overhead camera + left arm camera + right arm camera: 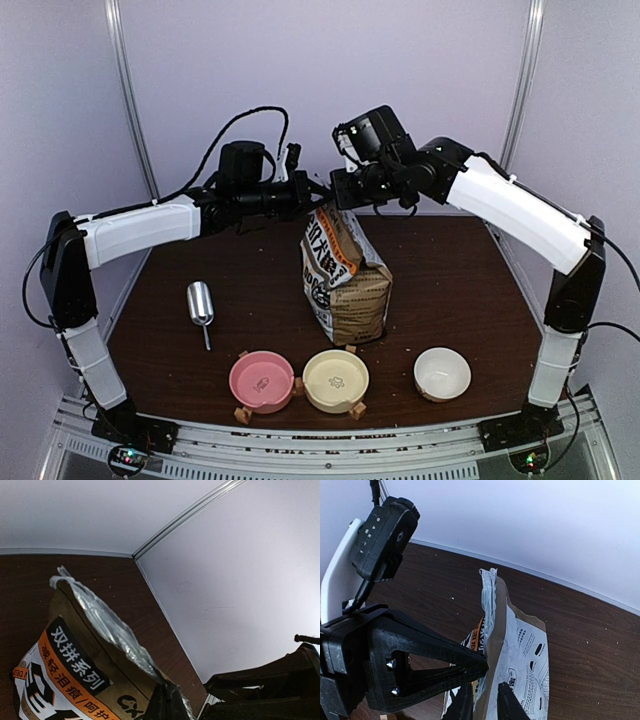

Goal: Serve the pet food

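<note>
Pet food: no pellets show in any view. It is hidden, so its heading and long axis cannot be read.

Bag (345, 275): stands upright at mid-worktop (450, 290). Long axis vertical, top seam uppermost, upper part leaning a little to the left. Its base sits just behind the bowls.

Left end effector (314, 195): extends from the left, fingers pressed together on the bag's top seam.

Right end effector (342, 190): extends from the right and meets the left one over the same seam. Its fingers (507, 705) stand a little apart, astride the top edge. Cannot tell whether they bear on the paper.

Near edge, left to right: pink bowl (262, 380) and cream bowl (336, 380) side by side, white bowl (442, 373) further right. Metal scoop (200, 303) lies left of the bag, handle toward the near edge, untouched.

View differences:
- The top view alone shows the bowls, the scoop and both arms.
- The left wrist view gives the bag's printed face with an orange band. A crinkled clear strip runs along the seam from upper left down into the fingertips.
- The right wrist view gives the opposite face, white with black print. It also shows the left end effector's black finger with its tip against the seam.
</note>
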